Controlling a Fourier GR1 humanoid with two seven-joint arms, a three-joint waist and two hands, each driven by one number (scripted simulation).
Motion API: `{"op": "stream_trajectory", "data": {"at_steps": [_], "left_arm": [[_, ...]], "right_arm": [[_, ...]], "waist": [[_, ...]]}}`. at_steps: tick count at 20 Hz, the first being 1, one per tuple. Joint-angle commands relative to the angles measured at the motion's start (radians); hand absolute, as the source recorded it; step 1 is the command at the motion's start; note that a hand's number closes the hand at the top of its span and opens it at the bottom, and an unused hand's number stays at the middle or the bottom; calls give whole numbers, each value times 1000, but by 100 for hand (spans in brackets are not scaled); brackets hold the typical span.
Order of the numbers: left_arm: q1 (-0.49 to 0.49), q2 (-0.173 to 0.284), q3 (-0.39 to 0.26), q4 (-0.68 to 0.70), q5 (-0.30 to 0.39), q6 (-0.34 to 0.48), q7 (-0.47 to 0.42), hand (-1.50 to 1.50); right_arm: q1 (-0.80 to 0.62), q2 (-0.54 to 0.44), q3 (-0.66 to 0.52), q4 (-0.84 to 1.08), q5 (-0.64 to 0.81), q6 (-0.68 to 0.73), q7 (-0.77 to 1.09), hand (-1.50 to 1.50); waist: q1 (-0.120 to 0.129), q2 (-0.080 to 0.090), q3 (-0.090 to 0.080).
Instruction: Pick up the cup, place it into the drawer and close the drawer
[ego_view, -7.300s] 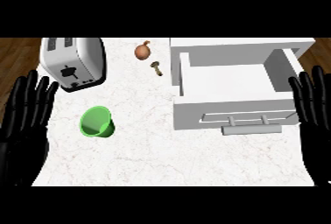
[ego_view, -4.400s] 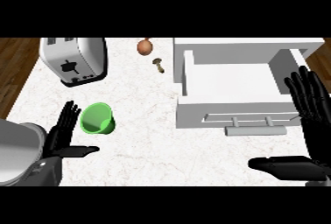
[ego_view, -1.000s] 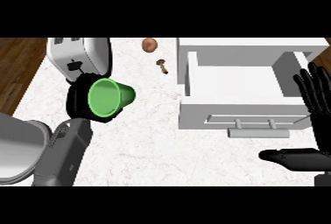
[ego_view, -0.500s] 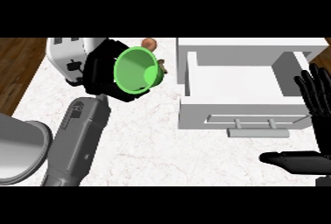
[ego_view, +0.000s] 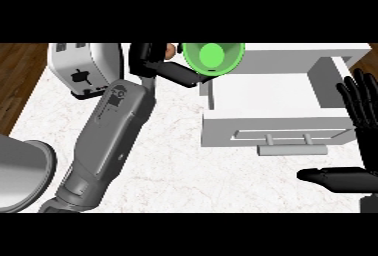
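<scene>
**Cup lifted and carried to the drawer's edge; release and closing still to be done**

At the far left of the counter (ego_view: 170, 165) a toaster (ego_view: 85, 67) is seen, standing clear of the work. Next to it the left forearm is stretched up across the marble, and the left hand (ego_view: 159, 62) is found near the top of the view with its fingers (ego_view: 181, 75) curled round the green cup (ego_view: 212, 56). The cup is held off the counter, tilted so that its mouth faces the viewer, at the drawer's back left corner, partly over its left wall. The pick-up is therefore judged done, while the placing is judged only under way. The white drawer (ego_view: 277, 132) is seen pulled open, nothing showing inside it, its handle (ego_view: 291, 149) facing the robot. At the right edge the right hand (ego_view: 358, 150) is held open, fingers straight, thumb out, holding nothing, just beside the drawer's front. What is left, by this reading: the cup to be set down inside, and the drawer to be pushed shut
</scene>
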Motion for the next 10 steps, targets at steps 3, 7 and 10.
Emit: {"op": "stream_trajectory", "data": {"at_steps": [3, 7, 10], "left_arm": [[-185, -2, -40, 127, 65, 97, 82, 150], [-236, -2, -68, 262, 140, 128, 69, 150], [-294, -2, -138, 356, 188, 166, 40, 150]], "right_arm": [[-1, 5, 15, 49, 27, 12, -50, -150], [46, 20, 40, -30, 33, 8, -17, -150], [11, 3, 7, -46, -2, 7, 15, -150]], "waist": [[-6, 3, 0], [-22, 5, 0], [-30, 7, 0]]}}
